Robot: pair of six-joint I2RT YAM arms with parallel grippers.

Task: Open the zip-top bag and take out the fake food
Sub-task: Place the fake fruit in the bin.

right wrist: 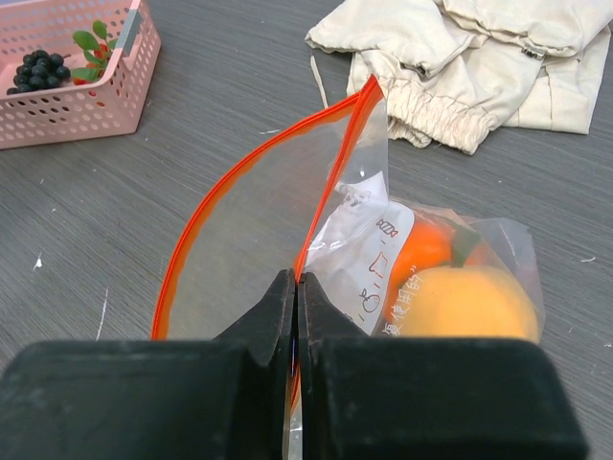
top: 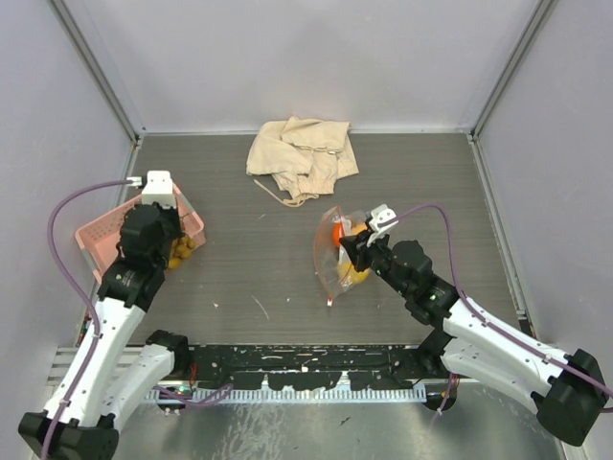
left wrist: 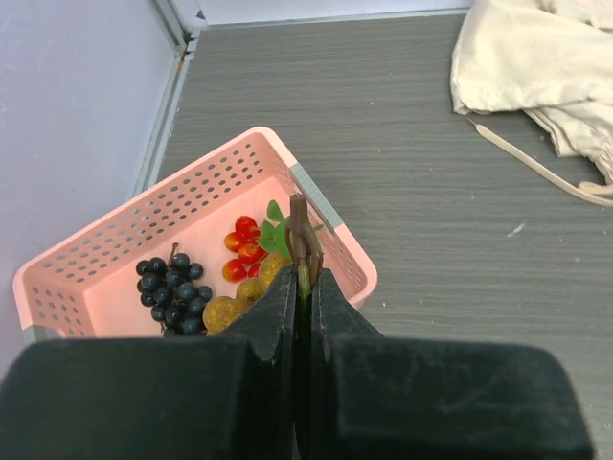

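While cloth (top: 302, 158) lies behind, bag (top: 328, 261) gapes.

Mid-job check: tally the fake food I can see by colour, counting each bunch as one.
Dark purple grape bunch: 1
Red berry bunch: 1
Tan-brown berry cluster: 1
Orange fruit, in the zip-top bag: 1
Yellow fruit, in the bag: 2
Total: 6

Small black print (right wrist: 383, 230) on the zip-top bag (right wrist: 249, 220) is unreadable
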